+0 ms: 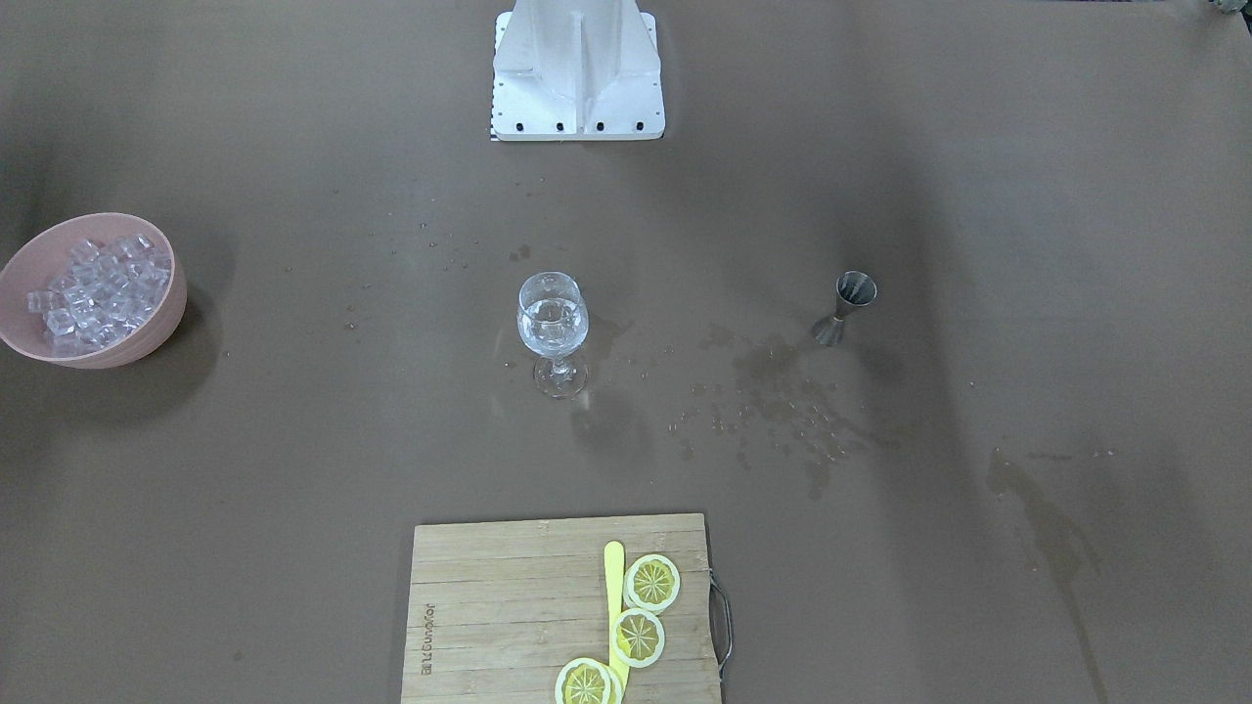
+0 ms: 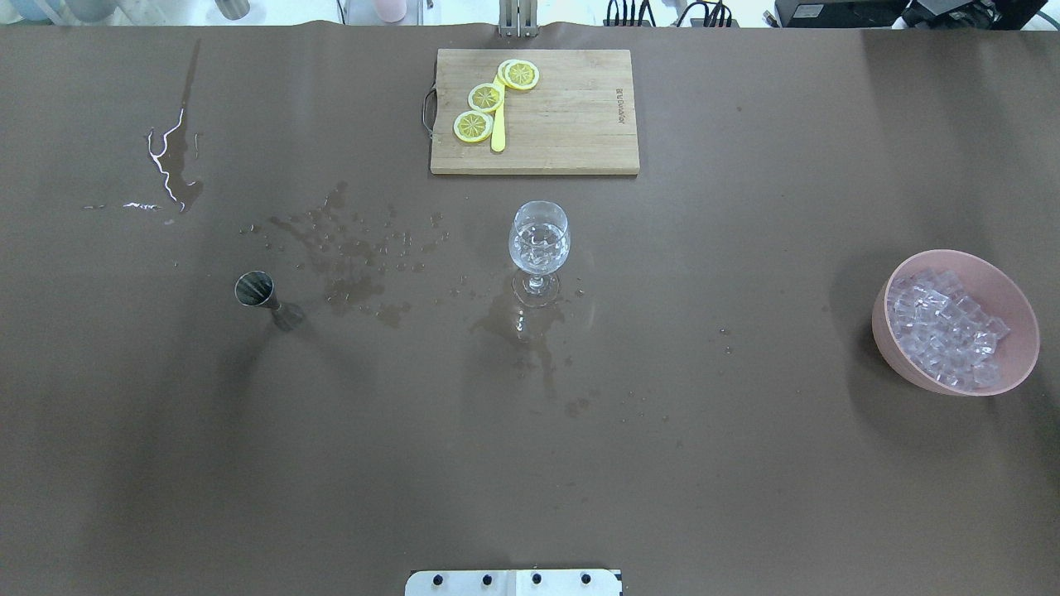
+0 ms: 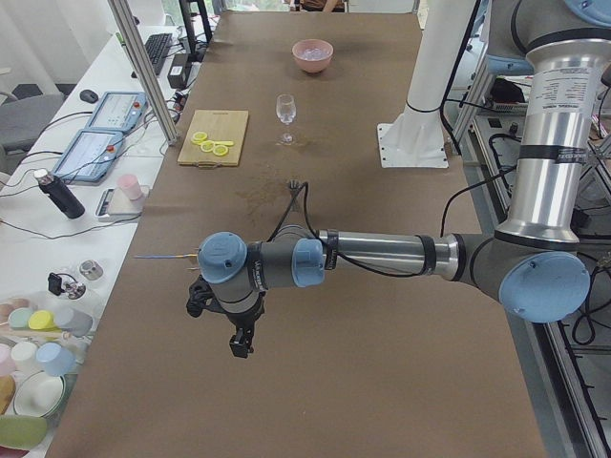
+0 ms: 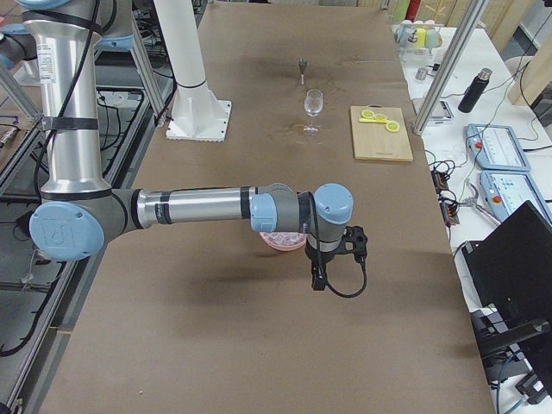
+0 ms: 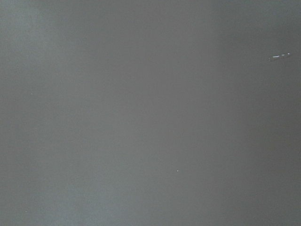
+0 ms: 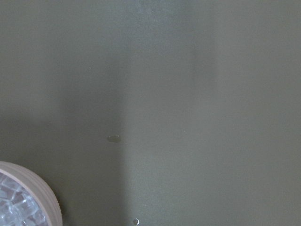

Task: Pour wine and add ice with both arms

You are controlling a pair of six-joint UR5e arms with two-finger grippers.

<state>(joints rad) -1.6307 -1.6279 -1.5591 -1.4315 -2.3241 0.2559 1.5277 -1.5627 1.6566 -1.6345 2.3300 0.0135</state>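
With wine (image 1: 553, 330) seemingly already in the central glass (image 2: 539, 217), adding the ice (image 1: 96, 291) heaped in the pink bowl (image 1: 147, 342) is your step: lower the right gripper (image 4: 317, 278), hovering beside it, onto a cube; you cannot tell its closure, nor that of the left gripper (image 3: 240, 342).

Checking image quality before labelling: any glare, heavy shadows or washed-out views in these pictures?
Overhead view: white glare on the spill streak, broad soft shadows across the table. Front view: the bowl throws a dark shadow; the glass is sharp. Left wrist view: flat, hazy table, one small glint. Right wrist view: dim, bowl rim in the corner.
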